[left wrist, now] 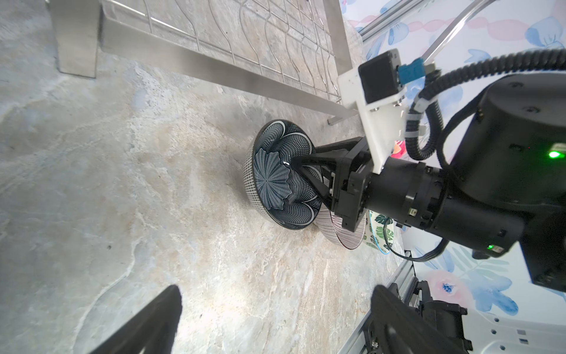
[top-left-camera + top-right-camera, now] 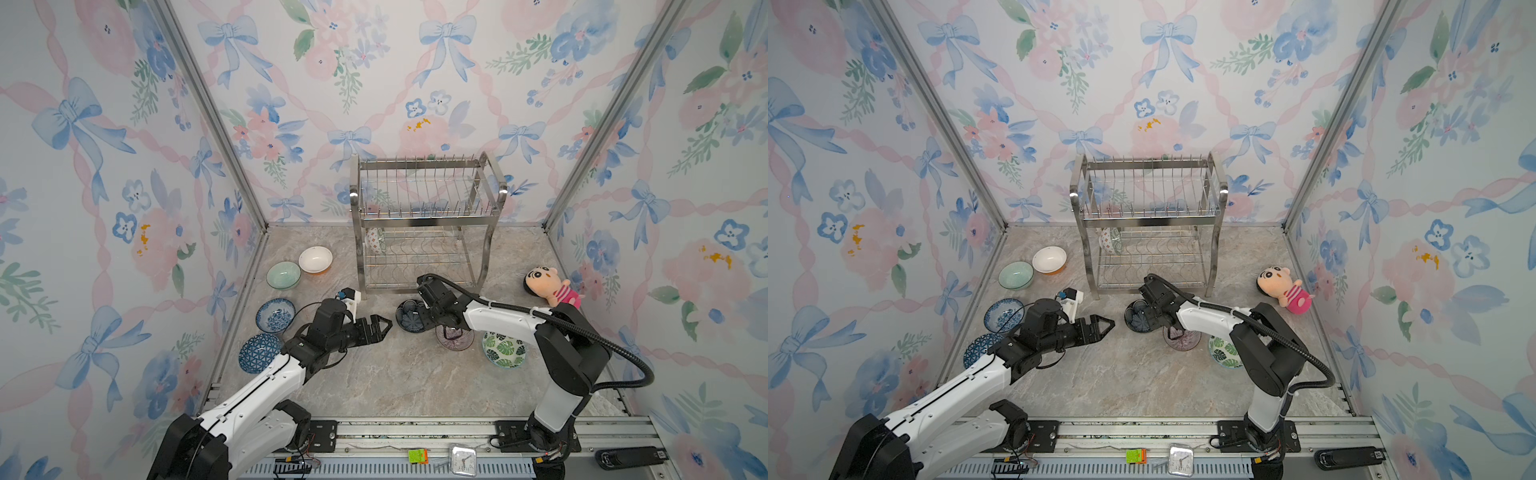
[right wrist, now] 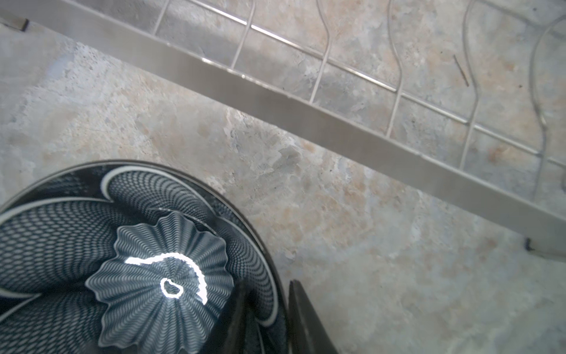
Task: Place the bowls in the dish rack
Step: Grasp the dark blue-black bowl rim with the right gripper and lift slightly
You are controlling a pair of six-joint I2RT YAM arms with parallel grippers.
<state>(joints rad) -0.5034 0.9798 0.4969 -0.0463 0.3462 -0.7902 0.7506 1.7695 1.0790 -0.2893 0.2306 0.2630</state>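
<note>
Navy bowl (image 2: 406, 320) by dish rack (image 2: 424, 212) — right jaws astride rim, grip unclear, left jaws apart.

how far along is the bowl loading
Done: one patterned bowl stands in the dish rack's lower tier. In hand: the right claw straddles the navy petal bowl's rim, bowl on the table; the left claw is open and empty. Left: that bowl plus six more: white, pale green, blue floral, geometric, striped, leaf.
</note>
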